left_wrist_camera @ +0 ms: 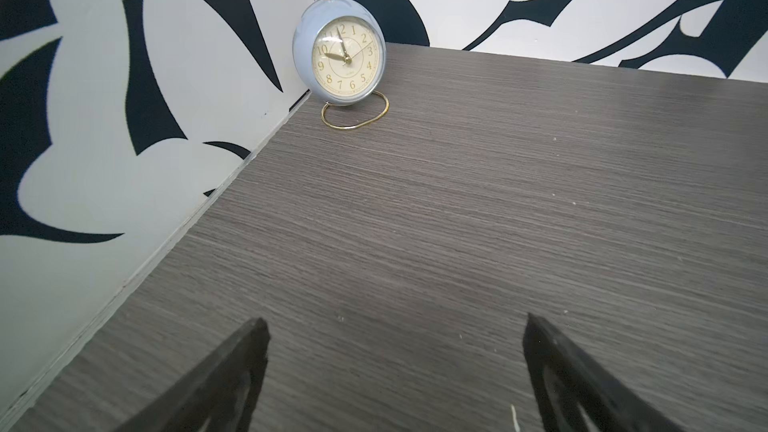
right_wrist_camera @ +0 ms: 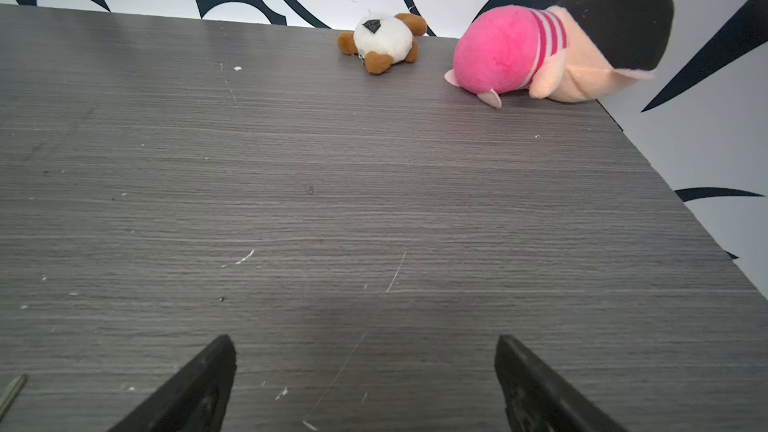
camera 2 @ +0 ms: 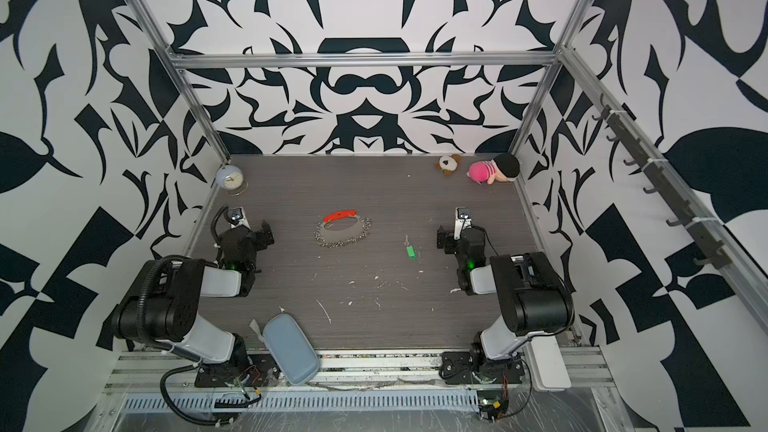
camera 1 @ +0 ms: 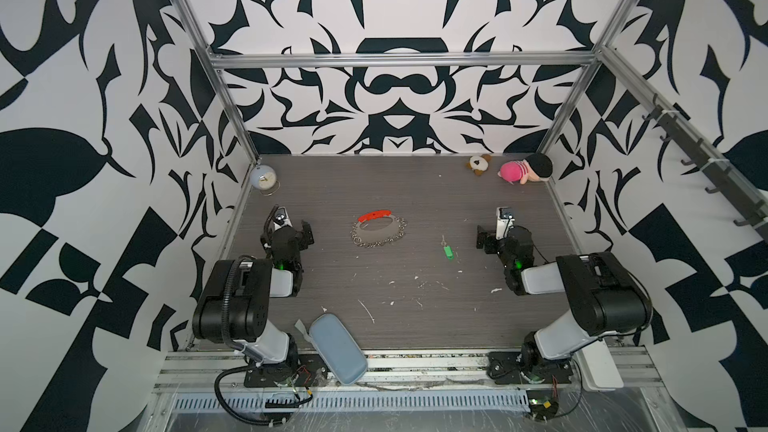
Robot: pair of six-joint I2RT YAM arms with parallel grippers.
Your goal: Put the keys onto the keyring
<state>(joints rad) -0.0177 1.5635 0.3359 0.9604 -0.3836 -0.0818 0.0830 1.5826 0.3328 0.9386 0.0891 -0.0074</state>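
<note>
A pale blue case lies at the table's near edge. The left gripper and right gripper stand wide and hold nothing. The keys lie mid-table, near the right gripper. The keyring lies apart, to their left. Farthest back are a clock and 2 toys, a small brown-and-white plush and a pink plush.

Worktop: matt grey wood-grain laminate, scuffed, white flecks. Keyring: silver metal loop and rings, red plastic bar. Keys: metal key, green plastic tag. Clock, far left corner: glossy pale-blue shell, brassy wire foot. Pink plush and small plush, far right corner: fuzzy cloth. My left gripper: matt black fingers. Blue case, near edge: smooth, probably plastic, I can't tell.
</note>
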